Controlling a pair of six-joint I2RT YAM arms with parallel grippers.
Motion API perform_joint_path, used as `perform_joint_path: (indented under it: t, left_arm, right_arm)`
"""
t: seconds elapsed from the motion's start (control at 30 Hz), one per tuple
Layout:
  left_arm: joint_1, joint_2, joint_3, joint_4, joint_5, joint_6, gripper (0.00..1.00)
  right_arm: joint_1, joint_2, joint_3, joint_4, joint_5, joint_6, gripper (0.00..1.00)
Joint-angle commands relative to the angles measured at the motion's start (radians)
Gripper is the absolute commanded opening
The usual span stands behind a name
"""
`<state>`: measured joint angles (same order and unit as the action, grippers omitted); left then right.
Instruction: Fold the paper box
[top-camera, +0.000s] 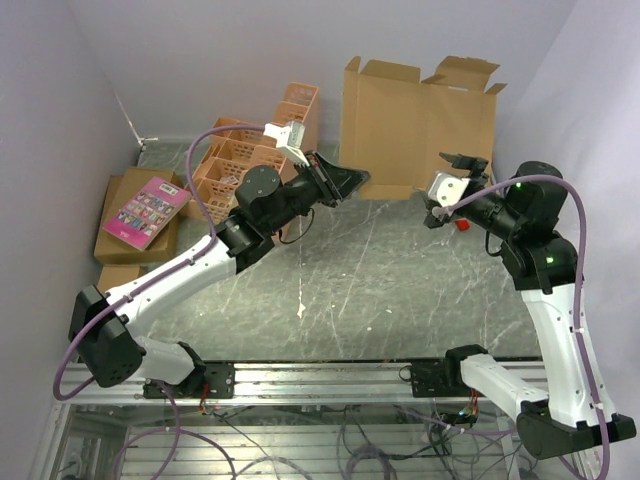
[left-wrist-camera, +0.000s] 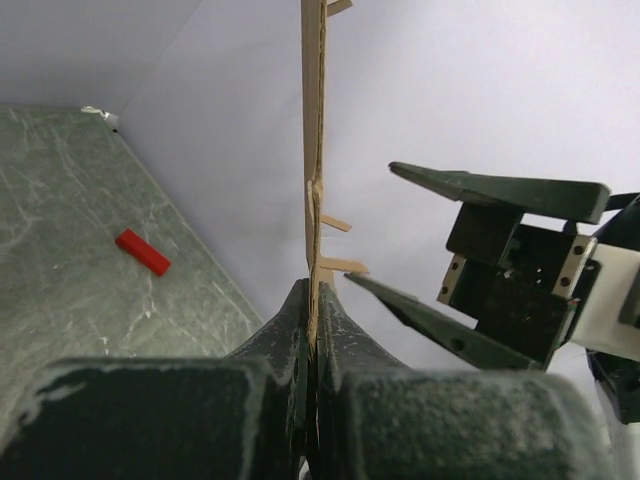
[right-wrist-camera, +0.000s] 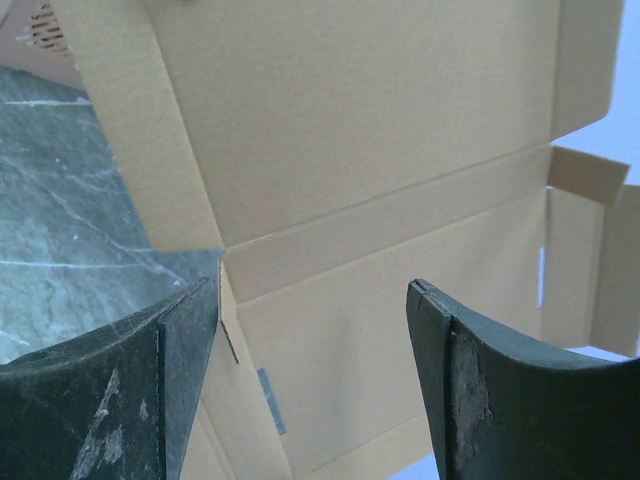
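The paper box (top-camera: 420, 120) is a brown cardboard sheet held up in the air by my left gripper, its flaps sticking up. My left gripper (top-camera: 345, 183) is at its lower left corner. In the left wrist view the left gripper (left-wrist-camera: 313, 312) is shut on the sheet's edge (left-wrist-camera: 313, 150), which shows edge-on. My right gripper (top-camera: 462, 163) is at the box's lower right, open. In the right wrist view the creased panels of the box (right-wrist-camera: 350, 150) fill the space beyond the right gripper (right-wrist-camera: 315, 335). Its fingers (right-wrist-camera: 450, 360) stand wide apart with nothing pinched between them.
An orange lattice crate (top-camera: 250, 155) stands at the back left. A pink book (top-camera: 146, 212) lies on brown cartons (top-camera: 120, 248) at the left edge. A small red block (top-camera: 462, 224) lies on the green table (top-camera: 380, 280) under the right wrist. Purple walls close the back and sides.
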<state>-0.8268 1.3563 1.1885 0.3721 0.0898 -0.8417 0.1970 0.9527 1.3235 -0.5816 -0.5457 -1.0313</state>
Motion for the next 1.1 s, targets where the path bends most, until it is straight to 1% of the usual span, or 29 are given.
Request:
perform_joint_path:
  t: [0.0,0.17,0.3,0.4,0.43,0.47,0.57,0.6,0.63,0.8,0.93,1.07]
  left_arm:
    - [-0.007,0.011,0.057,-0.003,0.023,0.041,0.07]
    - [-0.008,0.009,0.060,-0.011,0.038,0.049,0.07]
    - [-0.008,0.010,0.067,-0.018,0.064,0.053,0.07]
    - [-0.008,0.003,0.063,-0.016,0.070,0.052,0.07]
    - [-0.007,-0.002,0.060,-0.021,0.066,0.054,0.07]
    - [-0.007,-0.009,0.055,-0.033,0.053,0.058,0.07]
    - [-0.006,-0.027,0.044,-0.046,0.001,0.066,0.07]
    - [-0.005,-0.029,0.042,-0.041,-0.004,0.062,0.07]
    - [-0.004,-0.030,0.042,-0.037,-0.005,0.056,0.07]
    - [-0.006,-0.025,0.052,-0.014,0.003,0.036,0.07]
    - [-0.005,-0.019,0.062,-0.013,0.012,0.032,0.07]
    - [-0.006,-0.019,0.063,-0.010,0.019,0.026,0.07]
  right_arm:
    - [-0.004,0.011,0.045,0.000,-0.007,0.007,0.73]
    - [-0.002,0.014,0.042,0.001,-0.004,0.015,0.66]
    - [-0.002,0.038,0.063,-0.020,-0.001,0.020,0.64]
    - [-0.002,0.045,0.066,-0.030,-0.019,0.040,0.64]
    - [-0.003,0.047,0.073,-0.044,-0.035,0.051,0.65]
    - [-0.004,0.051,0.106,-0.081,-0.085,0.051,0.69]
    - [-0.004,0.061,0.163,-0.246,-0.232,-0.018,0.86]
    - [-0.003,0.055,0.158,-0.267,-0.253,-0.031,0.91]
    - [-0.003,0.048,0.145,-0.279,-0.250,-0.057,0.93]
    - [-0.003,0.020,0.062,-0.260,-0.153,-0.120,0.96]
    - [-0.002,0.003,0.003,-0.160,-0.075,-0.082,0.96]
    - [-0.001,0.009,-0.007,-0.125,-0.039,-0.087,0.96]
